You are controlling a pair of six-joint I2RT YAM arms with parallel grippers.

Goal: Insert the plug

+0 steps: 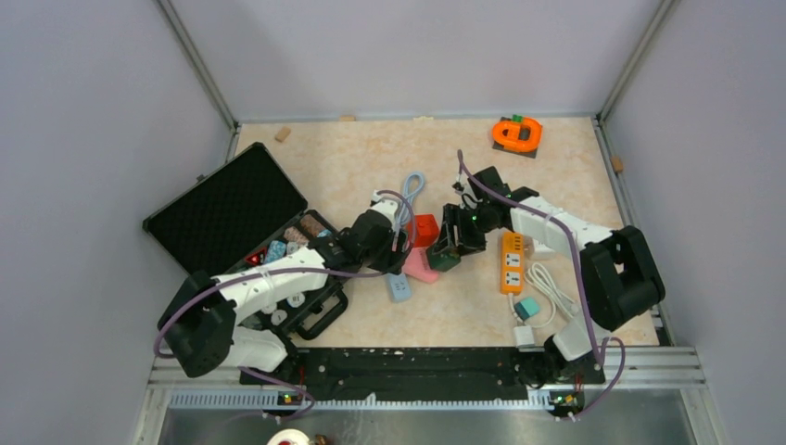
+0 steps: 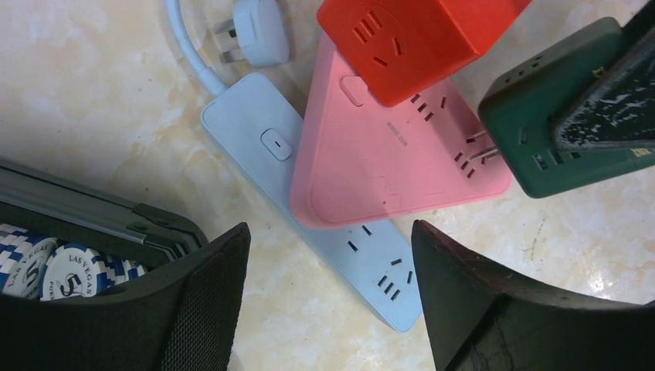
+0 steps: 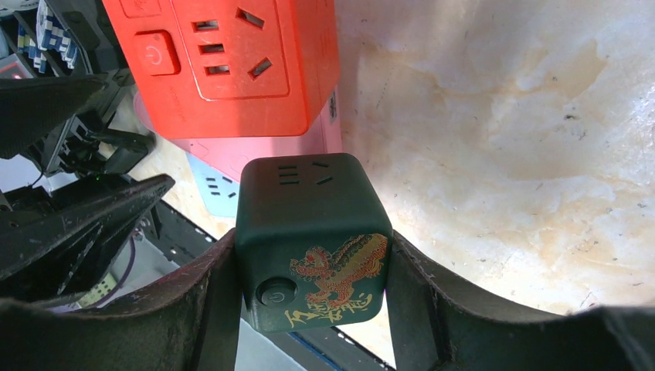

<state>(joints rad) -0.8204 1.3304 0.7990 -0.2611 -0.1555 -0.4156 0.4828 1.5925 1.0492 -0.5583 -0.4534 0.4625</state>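
My right gripper (image 3: 311,247) is shut on a dark green cube socket (image 3: 305,201) with a gold dragon print. In the left wrist view the cube's metal plug prongs (image 2: 480,145) reach the slots at the edge of the pink power strip (image 2: 386,154); their depth cannot be told. A red cube socket (image 2: 409,39) rests on the pink strip's far end. The pink strip lies across a light blue strip (image 2: 263,139). My left gripper (image 2: 330,226) hangs open over the blue strip's near end, holding nothing. From above, both grippers (image 1: 400,243) (image 1: 454,243) flank the pile.
An open black case (image 1: 227,209) with poker chips (image 2: 62,267) lies just left of my left fingers. The blue strip's white plug (image 2: 259,31) lies on the table. An orange power strip (image 1: 512,262), a white cable and small adapters (image 1: 526,320) sit right. An orange object (image 1: 516,134) is far back.
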